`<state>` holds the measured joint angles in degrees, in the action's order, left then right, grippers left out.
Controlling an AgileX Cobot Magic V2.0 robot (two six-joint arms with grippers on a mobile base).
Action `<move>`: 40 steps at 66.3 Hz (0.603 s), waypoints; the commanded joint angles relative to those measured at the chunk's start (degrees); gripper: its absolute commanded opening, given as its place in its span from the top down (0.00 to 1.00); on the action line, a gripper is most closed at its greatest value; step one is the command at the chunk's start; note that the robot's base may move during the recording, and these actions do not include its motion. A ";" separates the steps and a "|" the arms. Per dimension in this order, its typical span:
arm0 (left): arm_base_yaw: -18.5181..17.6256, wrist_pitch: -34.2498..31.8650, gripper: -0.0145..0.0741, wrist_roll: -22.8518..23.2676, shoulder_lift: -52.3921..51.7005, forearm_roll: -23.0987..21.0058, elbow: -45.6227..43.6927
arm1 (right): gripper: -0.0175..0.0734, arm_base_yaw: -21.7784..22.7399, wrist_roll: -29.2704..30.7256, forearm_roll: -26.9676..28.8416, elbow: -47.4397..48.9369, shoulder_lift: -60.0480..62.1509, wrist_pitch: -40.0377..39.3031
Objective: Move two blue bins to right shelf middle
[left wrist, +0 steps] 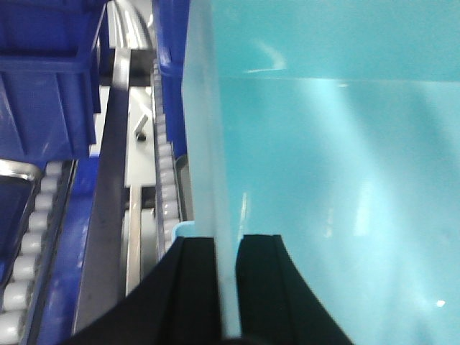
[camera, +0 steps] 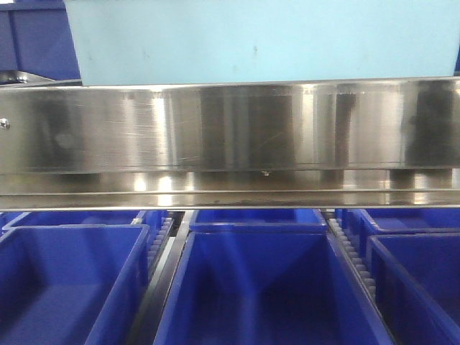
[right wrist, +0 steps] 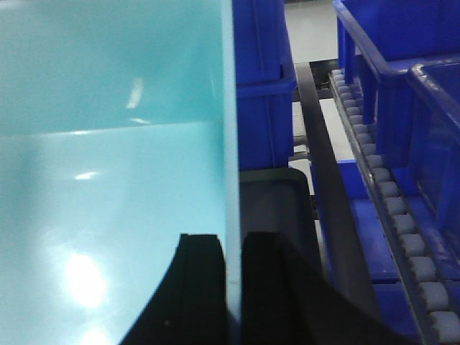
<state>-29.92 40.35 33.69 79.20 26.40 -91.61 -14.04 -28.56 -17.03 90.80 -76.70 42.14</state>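
A light blue bin (camera: 259,39) fills the top of the front view, above a steel shelf rail (camera: 230,136). My left gripper (left wrist: 226,248) is shut on the bin's left wall (left wrist: 208,144), one finger outside and one inside. My right gripper (right wrist: 233,248) is shut on the bin's right wall (right wrist: 230,144) in the same way. The bin's pale turquoise inside (right wrist: 108,158) fills both wrist views. The corner of a second light blue bin shows just outside the held bin's left wall.
Dark blue bins (camera: 262,287) sit in rows on roller tracks (camera: 352,251) below the rail. More dark blue bins (right wrist: 402,79) and rollers (right wrist: 402,237) flank the held bin on the right, and others (left wrist: 43,79) on the left.
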 commanded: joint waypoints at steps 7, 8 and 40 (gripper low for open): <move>-0.06 -13.52 0.96 2.53 -5.17 5.46 8.94 | 0.99 0.70 -0.26 -5.03 -9.42 5.46 -12.93; -0.06 -13.99 0.96 2.53 -5.17 5.46 9.24 | 0.99 0.70 -0.26 -5.04 -10.13 5.83 -14.00; 1.55 -15.49 0.96 2.72 -1.31 4.12 10.25 | 0.99 0.70 -0.26 -6.61 -17.69 7.11 -19.07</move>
<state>-28.69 28.15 36.58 77.23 30.94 -81.02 -13.91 -29.48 -20.57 73.14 -69.55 23.66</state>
